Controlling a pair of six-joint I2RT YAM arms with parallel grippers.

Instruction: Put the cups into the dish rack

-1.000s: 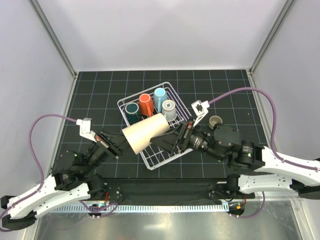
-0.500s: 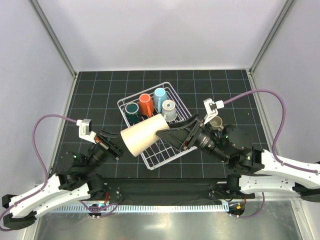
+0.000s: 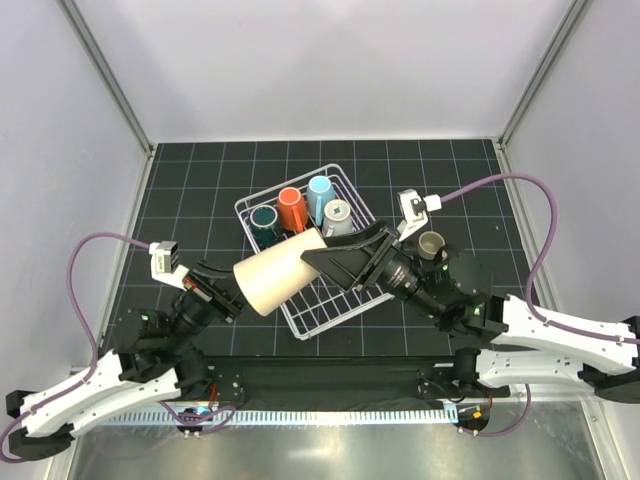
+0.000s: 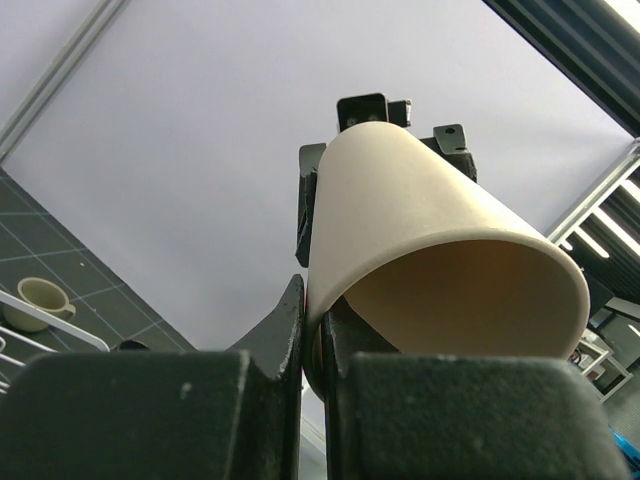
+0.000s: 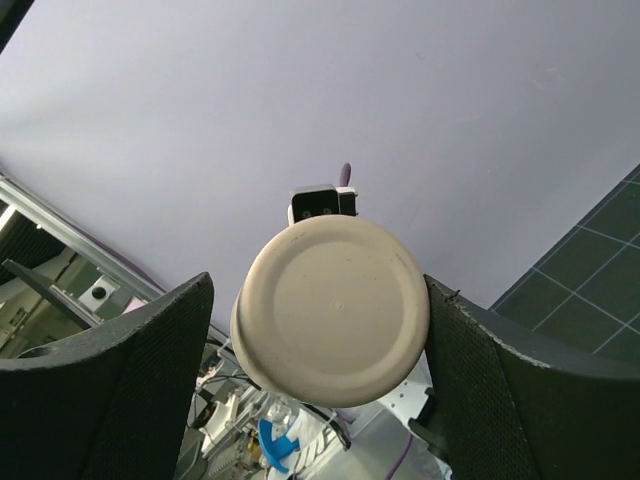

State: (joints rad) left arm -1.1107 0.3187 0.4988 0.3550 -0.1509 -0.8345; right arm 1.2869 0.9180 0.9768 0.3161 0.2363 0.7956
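My left gripper [image 3: 228, 290] is shut on the rim of the tall beige tumbler [image 3: 280, 270] and holds it tilted in the air over the near left corner of the white wire dish rack [image 3: 243, 207]. In the left wrist view the gripper [image 4: 318, 340] pinches the rim of the tumbler [image 4: 420, 220], one finger inside and one outside. My right gripper [image 3: 328, 262] is open and straddles the tumbler's base [image 5: 330, 320], with a gap on the left side. Dark teal [image 3: 265, 217], orange [image 3: 291, 208], light blue [image 3: 320, 192] and grey-white [image 3: 338, 218] cups stand in the rack.
A small olive-beige cup [image 3: 431, 244] stands on the black gridded mat right of the rack, close to my right arm; it also shows in the left wrist view [image 4: 35, 300]. Metal frame posts and pale walls enclose the table.
My right gripper has swung left and up to straddle the tumbler's base. My left gripper has shifted the tumbler slightly left and toward the near side.
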